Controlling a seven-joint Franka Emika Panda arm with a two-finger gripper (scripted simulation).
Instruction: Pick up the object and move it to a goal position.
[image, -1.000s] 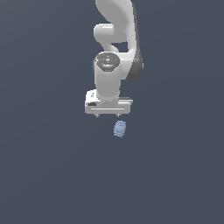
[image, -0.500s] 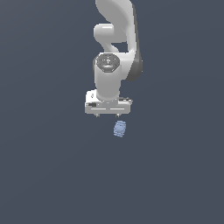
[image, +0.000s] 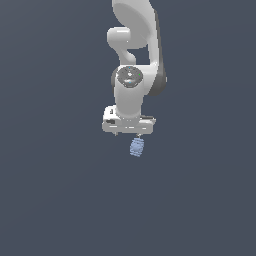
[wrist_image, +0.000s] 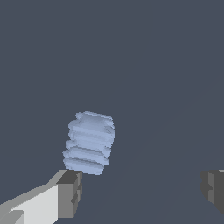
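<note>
Plain dark slate-grey ground (image: 55, 200) all around, flat and even in tone from edge to edge in the exterior view. No seam between floor and wall to be made out (whether a surface or empty backdrop, impossible to tell). Same blue-grey field (wrist_image: 166, 65) in the wrist view, with only a very faint lighter band running diagonally across it. Soft, diffuse light, no sharp shadows cast anywhere on the grey.

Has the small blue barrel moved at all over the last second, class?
No. In the exterior view the blue barrel sits at the same spot in the picture, just below the gripper; there is no other fixed thing.
</note>
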